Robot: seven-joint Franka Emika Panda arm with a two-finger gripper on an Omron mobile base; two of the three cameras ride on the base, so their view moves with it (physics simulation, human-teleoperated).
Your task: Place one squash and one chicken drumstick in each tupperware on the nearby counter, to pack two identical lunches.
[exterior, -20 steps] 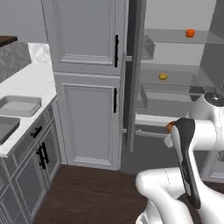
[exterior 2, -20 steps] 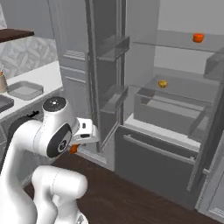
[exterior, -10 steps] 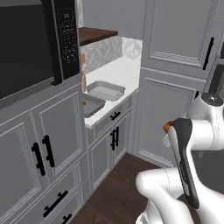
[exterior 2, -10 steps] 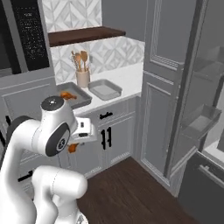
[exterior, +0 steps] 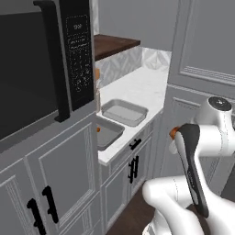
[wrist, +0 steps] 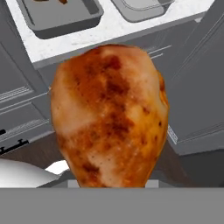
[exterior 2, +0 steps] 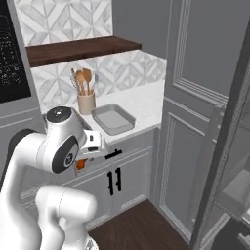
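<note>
While the claw (wrist: 109, 186) is clamping the chicken drumstick (wrist: 109, 113) in front of the grey cabinets, two grey tupperware trays (exterior: 125, 112) (exterior: 106, 133) are sitting side by side on the white tabletop (exterior: 142, 89) beyond it.

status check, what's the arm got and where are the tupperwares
Gripper shut on drumstick, carried low in front of the cabinets. Two grey tupperwares side by side on the counter: near one, far one. Nothing blocking the way.

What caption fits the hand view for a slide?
Gripper holds a browned chicken drumstick close to the camera, two grey tupperware trays on the white counter beyond.
</note>
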